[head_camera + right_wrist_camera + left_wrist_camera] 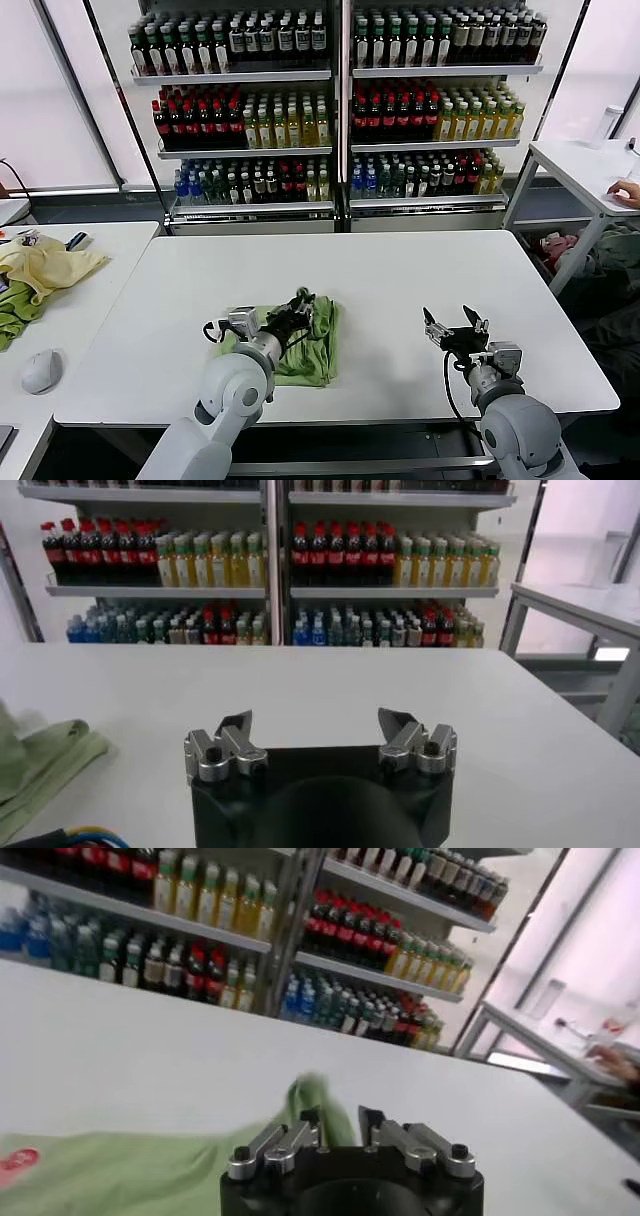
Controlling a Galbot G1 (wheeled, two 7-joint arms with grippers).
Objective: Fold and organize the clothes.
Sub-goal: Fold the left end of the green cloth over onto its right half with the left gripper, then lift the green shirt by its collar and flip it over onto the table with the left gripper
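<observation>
head view shows the shirt (300, 345) bunched on the table's (400, 290) front left. left gripper (296, 312) opens at its raised edge; right gripper (455, 327) waits spread apart nearby. i'd lift slowly and fold flat.

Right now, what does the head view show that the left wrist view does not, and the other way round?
Only the head view shows the right end effector open over bare table, and the yellow cloth on the side table. Only the left wrist view shows the red print on the shirt. Both show the left end effector partly open at the shirt and the drink shelves.
</observation>
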